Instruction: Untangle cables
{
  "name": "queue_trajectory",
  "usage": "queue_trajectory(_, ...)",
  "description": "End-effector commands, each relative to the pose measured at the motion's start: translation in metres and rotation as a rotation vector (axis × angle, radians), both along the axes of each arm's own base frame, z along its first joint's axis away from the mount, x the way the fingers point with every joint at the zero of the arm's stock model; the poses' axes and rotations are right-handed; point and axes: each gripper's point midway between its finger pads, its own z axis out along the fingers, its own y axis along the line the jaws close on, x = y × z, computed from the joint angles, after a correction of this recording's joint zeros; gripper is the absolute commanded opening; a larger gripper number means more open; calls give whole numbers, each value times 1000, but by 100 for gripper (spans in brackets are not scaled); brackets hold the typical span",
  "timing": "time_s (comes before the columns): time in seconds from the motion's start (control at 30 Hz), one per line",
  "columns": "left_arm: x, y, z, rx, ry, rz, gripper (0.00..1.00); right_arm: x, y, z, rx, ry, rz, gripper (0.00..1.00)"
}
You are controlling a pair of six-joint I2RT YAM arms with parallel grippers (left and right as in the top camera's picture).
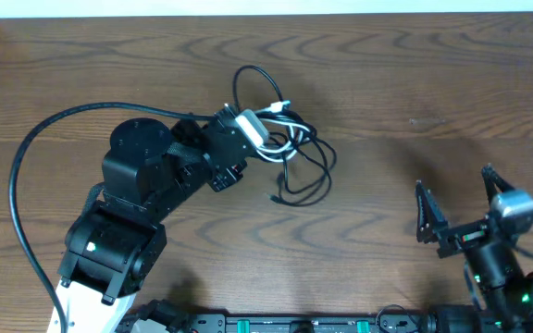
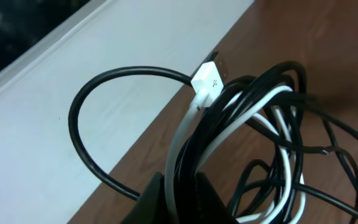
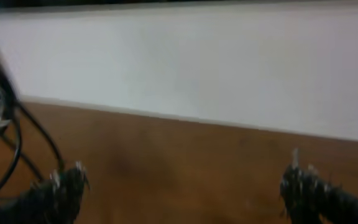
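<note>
The brown wooden table [image 1: 415, 83] ends at its far side against a pale white border [image 2: 55, 112], and most of its surface is bare. The cables [image 1: 294, 153] hang from the left gripper as one loose knot a little left of the middle, toward the far edge, with some black loops hanging in the air to the right. The left gripper [image 1: 251, 137] meets this knot from the left. In the left wrist view its fingers [image 2: 155, 198] are closed on a thick bunch of strands, several black ones and the white cable [image 2: 180, 134]. I judge that it takes the bunch at its densest place, so that the whole tangle can be held up or held fixed. A white plug [image 2: 207, 82] sticks out just above the grip, beside a wide black loop [image 2: 82, 130] that stands free toward the border. The right gripper [image 1: 458, 199] hovers well apart at the right side of the table, its fingers spread wide with nothing between them. This looks like a division of work: one arm anchors, and the other is free to draw out a single strand. The free loop or the plug end seems the easiest place to begin, because one strand can be taken alone there. The untangling seems hardly begun, as the strands cross in many places.
</note>
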Motion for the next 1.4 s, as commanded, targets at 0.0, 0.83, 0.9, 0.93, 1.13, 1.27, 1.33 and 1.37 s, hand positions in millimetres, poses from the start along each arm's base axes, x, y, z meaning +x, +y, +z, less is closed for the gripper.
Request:
queue_trajectory(0.0,-20,-16,19,-50,-38,-142,8,-5,33,18,-124,-2,216,99)
queue_trajectory(0.83,-57,-64,10,-167,91,-547,8,-35,107,58,-65,-60,861,99)
queue_trajectory(0.9,-60,-66,10,-174,99,-571,7,-36,107,58,-62,-60,875,97)
queue_trajectory(0.93,-63,-68,10,-182,104,-594,8,-36,108,57,-60,-57,876,94)
queue_trajectory(1.13,-71,-70,12,-201,115,-646,8,-26,108,50,3,28,874,77)
queue_trajectory(1.27,-76,-76,11,-199,119,-670,7,-19,111,43,42,86,891,74)
queue_trajectory(1.33,-81,-80,11,-197,121,-687,8,-18,116,40,48,104,914,74)
queue_trajectory(1.37,-82,-81,11,-196,121,-692,7,-18,119,39,50,109,926,74)
